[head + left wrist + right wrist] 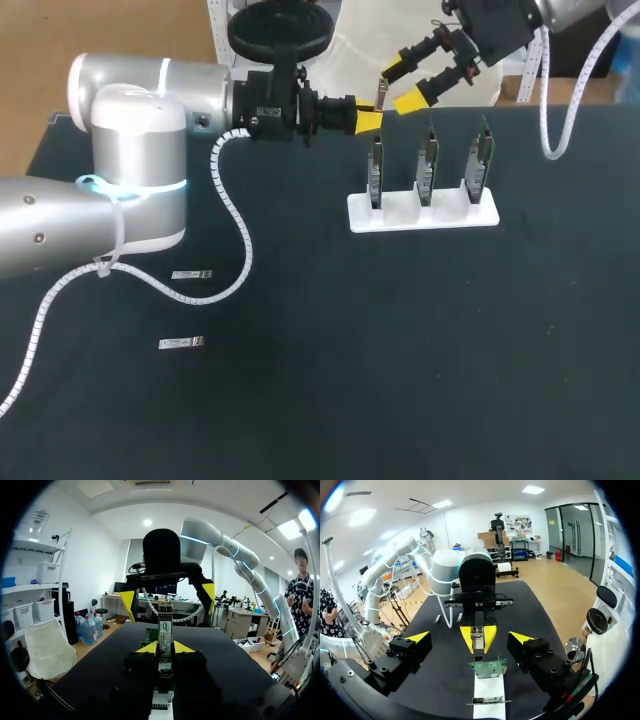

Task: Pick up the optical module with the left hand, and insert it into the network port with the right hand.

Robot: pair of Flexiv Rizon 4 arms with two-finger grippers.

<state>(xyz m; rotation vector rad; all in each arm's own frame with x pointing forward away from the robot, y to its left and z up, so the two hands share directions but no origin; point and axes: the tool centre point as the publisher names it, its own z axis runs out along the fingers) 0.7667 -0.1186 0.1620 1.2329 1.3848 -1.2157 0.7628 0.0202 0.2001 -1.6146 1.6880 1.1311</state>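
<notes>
My left gripper [371, 119] hovers above the back of the table, shut on a slim silver optical module [381, 96]. In the left wrist view the module [165, 628] stands between its yellow tips [148, 648], pointing ahead. My right gripper [400, 84] faces it from the far right, open, its fingers either side of the module's end. In the right wrist view the module [478, 641] lies ahead, midway between the wide-apart fingers [419, 637]. Below both, a white stand [422, 213] carries three upright network cards; the leftmost card [376, 172] is nearest.
Two more silver modules lie flat on the black table at the left, one [191, 274] behind the other [181, 343]. My left arm's white cable [240, 240] trails across the table near them. The card [487, 667] sits on the stand [489, 692] just under the grippers.
</notes>
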